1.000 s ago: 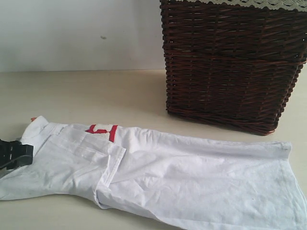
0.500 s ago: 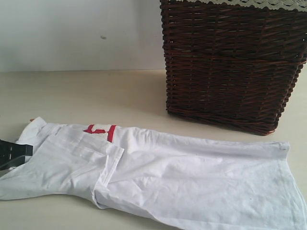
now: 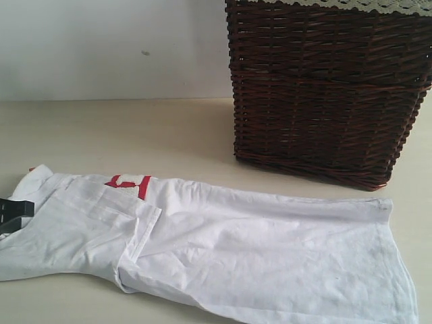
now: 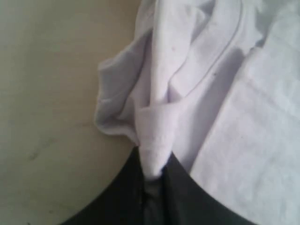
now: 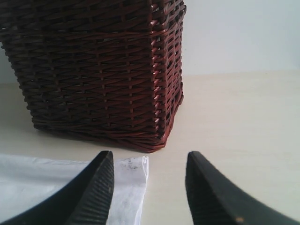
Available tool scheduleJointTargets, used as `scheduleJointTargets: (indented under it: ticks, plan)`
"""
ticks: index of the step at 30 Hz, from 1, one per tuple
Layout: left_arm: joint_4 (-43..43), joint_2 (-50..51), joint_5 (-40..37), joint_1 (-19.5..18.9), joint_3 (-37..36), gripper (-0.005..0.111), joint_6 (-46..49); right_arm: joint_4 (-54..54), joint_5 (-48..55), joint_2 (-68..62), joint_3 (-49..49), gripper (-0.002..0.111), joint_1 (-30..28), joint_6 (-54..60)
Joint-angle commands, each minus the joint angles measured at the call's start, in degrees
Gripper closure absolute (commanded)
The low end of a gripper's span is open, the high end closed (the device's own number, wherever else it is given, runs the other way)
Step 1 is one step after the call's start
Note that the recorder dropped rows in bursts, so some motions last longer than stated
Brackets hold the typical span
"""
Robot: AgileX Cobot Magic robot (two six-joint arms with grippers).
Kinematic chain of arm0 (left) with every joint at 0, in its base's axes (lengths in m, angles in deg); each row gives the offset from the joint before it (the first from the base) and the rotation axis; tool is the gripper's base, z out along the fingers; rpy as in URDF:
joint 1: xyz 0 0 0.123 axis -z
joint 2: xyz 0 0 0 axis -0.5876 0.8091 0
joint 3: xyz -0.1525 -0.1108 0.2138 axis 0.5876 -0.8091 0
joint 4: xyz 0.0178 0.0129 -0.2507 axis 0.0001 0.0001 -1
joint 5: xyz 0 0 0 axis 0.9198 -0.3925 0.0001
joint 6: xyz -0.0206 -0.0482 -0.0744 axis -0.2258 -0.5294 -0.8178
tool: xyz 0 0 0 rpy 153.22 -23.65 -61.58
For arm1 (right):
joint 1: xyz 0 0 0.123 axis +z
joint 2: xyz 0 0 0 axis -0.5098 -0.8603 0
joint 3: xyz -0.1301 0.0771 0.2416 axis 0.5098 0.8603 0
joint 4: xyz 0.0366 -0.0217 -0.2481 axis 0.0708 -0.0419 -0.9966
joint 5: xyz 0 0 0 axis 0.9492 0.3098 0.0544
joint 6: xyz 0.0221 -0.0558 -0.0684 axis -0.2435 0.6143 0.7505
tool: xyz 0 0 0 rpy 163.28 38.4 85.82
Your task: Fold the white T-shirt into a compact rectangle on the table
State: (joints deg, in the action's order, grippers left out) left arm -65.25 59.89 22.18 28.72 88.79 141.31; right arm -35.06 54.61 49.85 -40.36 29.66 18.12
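The white T-shirt (image 3: 256, 250) lies flat on the beige counter (image 3: 135, 135), spread across the lower half of the exterior frame as a long band. A sleeve is folded over at the lower left, and a strip of red lettering (image 3: 128, 183) shows on its upper edge toward the left. At the frame's left edge the left gripper (image 3: 15, 214) is clamped tight on a pinch of the shirt, the cloth bunched into a peak between its black jaws. The right gripper (image 5: 149, 161) stands wide apart with nothing in it, high over the counter by the shirt's hem corner. It faces the dark wicker basket (image 3: 324, 88), which fills the upper right, apart from the shirt.
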Motion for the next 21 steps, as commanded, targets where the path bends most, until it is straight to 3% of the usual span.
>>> scheduleJointTargets:
  ticks: [1, 7, 10, 18, 21]
  plan:
    - [-0.3, -0.6, -1.3, -0.2, -0.4, 0.096, -0.3, -0.2, -0.7, 0.3, 0.3, 0.061, -0.3, 0.0]
    - [-0.3, -0.6, -1.8, -0.2, -0.4, 0.064, 0.1, -0.2, -0.7, 0.3, 0.3, 0.061, -0.3, 0.0]
    - [0.0, -0.2, -2.4, -0.2, -0.4, 0.055, 0.1, -0.2, -0.7, 0.3, 0.3, 0.061, -0.3, 0.0]
    - [0.0, 2.6, -3.7, -0.2, -0.4, 0.057, 0.2, -0.2, -0.7, 0.3, 0.3, 0.061, -0.3, 0.0]
    - [-0.2, 2.6, -3.0, -0.2, -0.4, 0.072, 0.2, -0.2, -0.7, 0.3, 0.3, 0.061, -0.3, 0.0]
